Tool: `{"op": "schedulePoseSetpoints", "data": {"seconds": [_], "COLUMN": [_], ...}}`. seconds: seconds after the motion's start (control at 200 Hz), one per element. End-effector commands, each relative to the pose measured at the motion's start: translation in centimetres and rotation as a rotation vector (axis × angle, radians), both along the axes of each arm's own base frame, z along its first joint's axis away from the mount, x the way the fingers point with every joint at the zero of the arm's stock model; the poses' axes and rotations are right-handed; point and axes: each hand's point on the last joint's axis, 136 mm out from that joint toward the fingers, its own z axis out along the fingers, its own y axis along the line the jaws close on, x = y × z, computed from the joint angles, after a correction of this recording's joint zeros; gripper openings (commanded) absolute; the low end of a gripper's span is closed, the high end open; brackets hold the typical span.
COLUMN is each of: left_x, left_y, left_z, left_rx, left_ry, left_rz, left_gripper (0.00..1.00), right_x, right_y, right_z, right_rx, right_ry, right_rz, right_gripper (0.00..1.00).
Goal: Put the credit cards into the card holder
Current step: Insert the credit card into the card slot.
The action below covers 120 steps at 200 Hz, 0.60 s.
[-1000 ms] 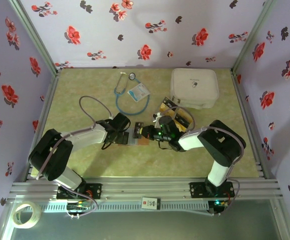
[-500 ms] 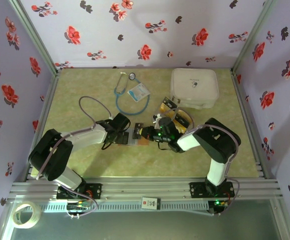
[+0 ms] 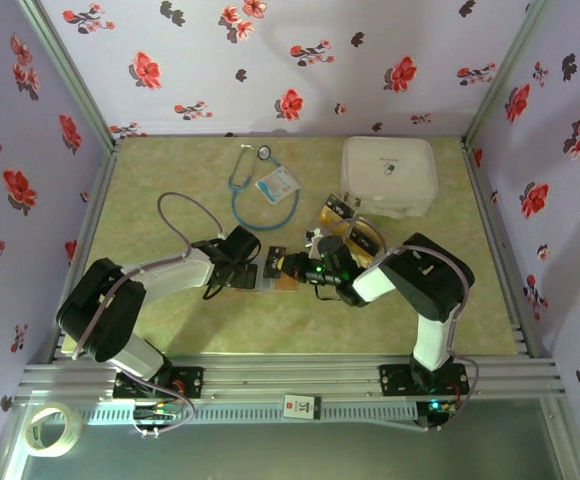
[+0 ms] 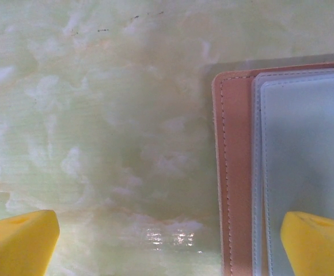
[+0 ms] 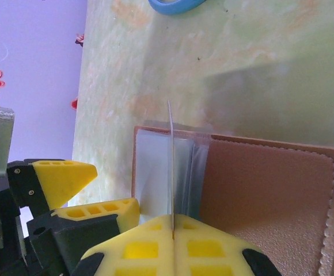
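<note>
The card holder (image 3: 283,281) is lying open on the table (image 3: 170,180) at the centre of the overhead frame, directly between the two tools, with its clear pockets (image 5: 152,167) facing up. The right tool (image 5: 173,221) is clamping one credit card (image 5: 170,155) between fully closed fingers. The card is showing edge-on as a thin vertical line across the pockets in the middle of the right wrist frame, and whether its far end is already entering a pocket I cannot tell. The left tool (image 4: 167,247) is standing spread wide and gripping nothing, one finger (image 4: 319,244) sitting over the pocket side at lower right of its frame. The spare credit cards (image 3: 362,237) are lying right of centre overhead. The right arm is carrying the card, so the coming move is probably hinging on lining up the card's long axis with a pocket mouth straight ahead of the tool.
</note>
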Motion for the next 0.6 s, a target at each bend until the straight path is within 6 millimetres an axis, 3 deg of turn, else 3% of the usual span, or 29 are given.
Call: {"op": "schedulePoseSetpoints", "data": {"seconds": [0.0, 0.595], "left_x": [-0.8, -0.8], "left_y": [1.3, 1.2], "left_z": [-0.4, -0.4], "left_rx": [0.046, 0.044], "left_ry": [0.015, 0.013], "left_rz": [0.022, 0.021], "left_gripper": [1.0, 1.0], "right_x": [-0.8, -2.9], "right_y": [0.1, 0.0], "right_z": [-0.8, -2.8], "right_rx": [0.006, -0.02], "right_ry": [0.024, 0.076], "right_rz": [0.019, 0.062], "right_gripper": [0.0, 0.0]}}
